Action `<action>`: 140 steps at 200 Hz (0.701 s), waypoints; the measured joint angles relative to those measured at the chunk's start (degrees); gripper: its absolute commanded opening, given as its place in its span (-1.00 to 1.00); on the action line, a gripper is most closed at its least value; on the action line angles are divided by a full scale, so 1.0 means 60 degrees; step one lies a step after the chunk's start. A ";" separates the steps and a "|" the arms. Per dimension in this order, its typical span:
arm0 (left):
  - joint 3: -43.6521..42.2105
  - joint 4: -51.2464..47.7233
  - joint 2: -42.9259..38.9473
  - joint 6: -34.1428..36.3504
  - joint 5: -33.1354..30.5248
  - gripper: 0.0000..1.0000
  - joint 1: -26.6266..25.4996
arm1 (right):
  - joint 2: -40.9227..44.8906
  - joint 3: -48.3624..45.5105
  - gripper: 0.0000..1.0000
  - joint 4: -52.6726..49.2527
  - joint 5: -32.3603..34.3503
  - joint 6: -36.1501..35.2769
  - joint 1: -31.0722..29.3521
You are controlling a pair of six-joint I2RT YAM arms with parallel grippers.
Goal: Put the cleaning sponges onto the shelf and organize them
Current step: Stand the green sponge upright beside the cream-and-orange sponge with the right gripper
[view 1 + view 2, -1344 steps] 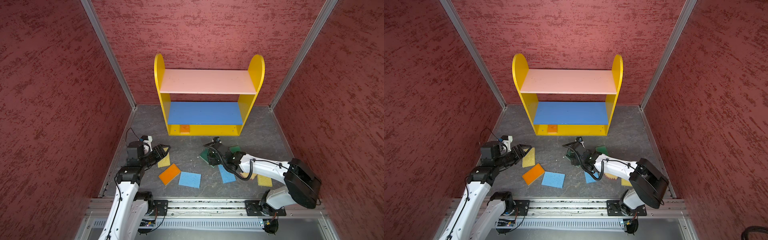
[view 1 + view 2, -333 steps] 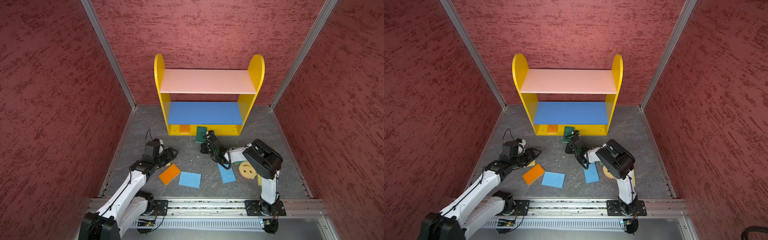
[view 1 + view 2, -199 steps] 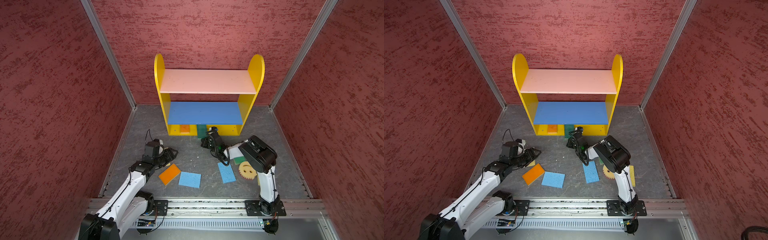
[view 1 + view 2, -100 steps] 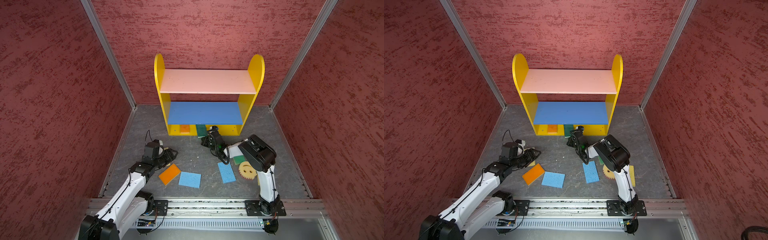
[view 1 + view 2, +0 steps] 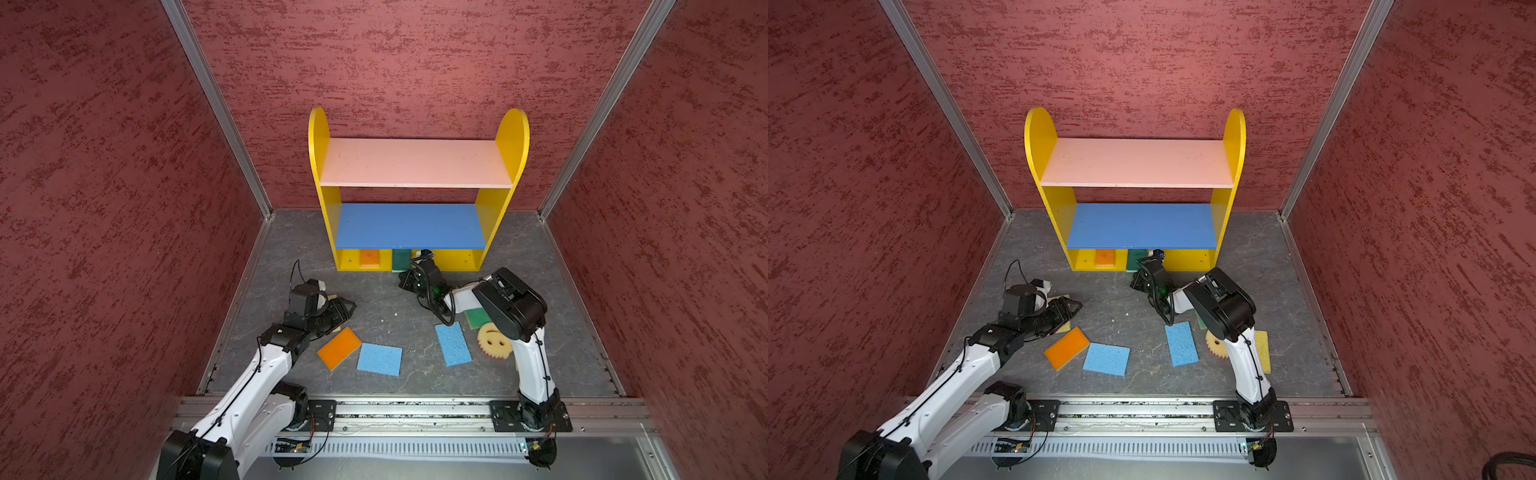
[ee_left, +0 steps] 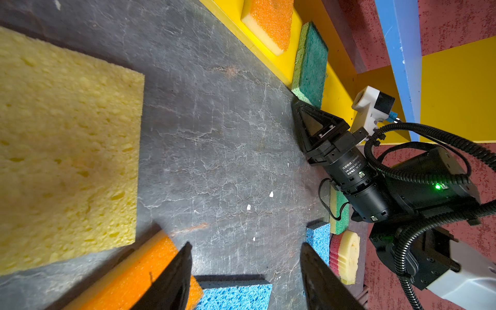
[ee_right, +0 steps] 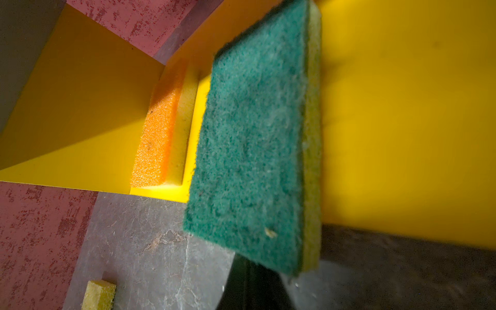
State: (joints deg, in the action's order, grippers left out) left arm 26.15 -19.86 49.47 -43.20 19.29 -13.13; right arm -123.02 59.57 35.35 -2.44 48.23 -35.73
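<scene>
Since the earlier look, my right arm has brought the dark green sponge (image 5: 401, 260) from mid-desk up to the shelf (image 5: 318, 141), and my left arm has sunk lower.

My left claw (image 5: 349, 309) hangs open and empty, low near the desk's left edge. The big yellow sponge (image 6: 67, 150) lies flat just beside it. Next, toward the front edge, lie the loose orange sponge (image 5: 339, 347) and a blue sponge (image 5: 379, 359), just beside each other.

At the back edge stands the shelf. On its yellow bottom board (image 5: 455, 259) the shelved orange sponge (image 5: 370, 257) lies flat. The dark green sponge sits just beside it, its near end overhanging the board's front lip. My right claw (image 6: 299, 108) is closed on nothing, its tip against that overhanging end.

I judge this a push, not a carry. The sponge is light and soft, and its scouring face will probably drag, so I should press low and square on the end. For lifting, I would pinch across the short width, since the foam gives.

Further right lie a second blue sponge (image 5: 453, 344) and the smiley sponge (image 5: 492, 340).
</scene>
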 measured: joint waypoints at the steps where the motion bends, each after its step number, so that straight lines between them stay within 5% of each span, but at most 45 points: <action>1: 0.0000 -0.0007 -0.0004 -0.0004 0.0000 0.27 0.0000 | 0.0000 -0.0004 -0.98 0.0000 0.0000 0.0004 0.0000; 140: -0.0004 -0.0189 -0.0157 -0.0004 -0.0004 0.27 0.0000 | -0.0091 -0.0812 -0.96 0.1934 -0.0229 0.1009 0.0000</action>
State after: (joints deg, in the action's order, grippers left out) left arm 26.13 -20.99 48.53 -43.22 19.27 -13.13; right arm -123.57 54.70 46.96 -3.81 54.28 -35.73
